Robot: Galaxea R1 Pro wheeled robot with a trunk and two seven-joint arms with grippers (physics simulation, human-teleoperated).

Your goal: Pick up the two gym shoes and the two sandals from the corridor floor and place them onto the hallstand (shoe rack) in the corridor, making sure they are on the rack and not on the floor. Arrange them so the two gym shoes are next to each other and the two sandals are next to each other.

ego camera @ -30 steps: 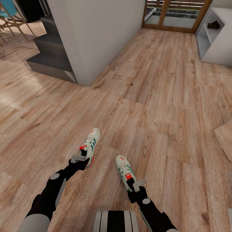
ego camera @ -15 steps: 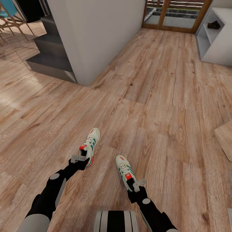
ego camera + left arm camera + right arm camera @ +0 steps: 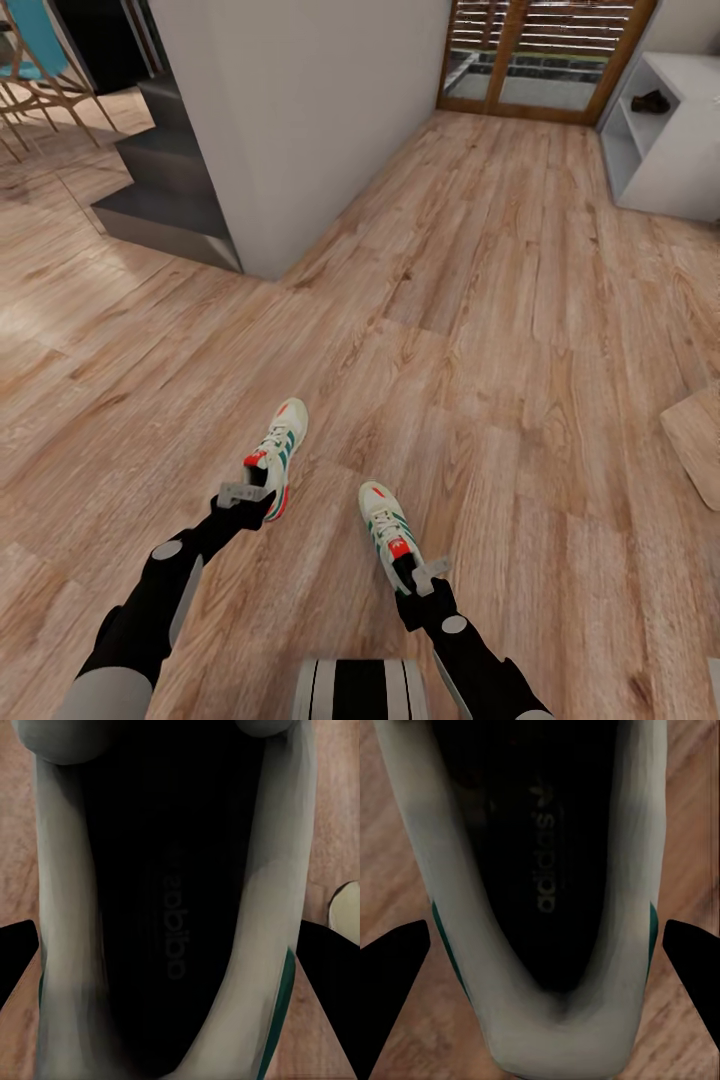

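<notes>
Currently left gripper [image 3: 243,497] is clamped on the heel of the left gym shoe [image 3: 279,443], toe pointing away over the corridor floor [image 3: 480,330]. Right gripper [image 3: 422,577] grips the heel of the right gym shoe [image 3: 383,518] likewise. Both wrist views look straight down into a shoe opening, fingers [image 3: 394,964] outside its walls. Far right: white hallstand [image 3: 665,150], a dark sandal [image 3: 651,101] on a shelf.

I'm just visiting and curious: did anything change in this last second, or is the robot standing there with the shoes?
Mostly the view shifted: the wall, steps and far white shelf sit differently in the picture, so the camera moved, not the things. The left gripper is at the heel of the left shoe and the right gripper at the right shoe, as before, both shoes placed the same.
</notes>
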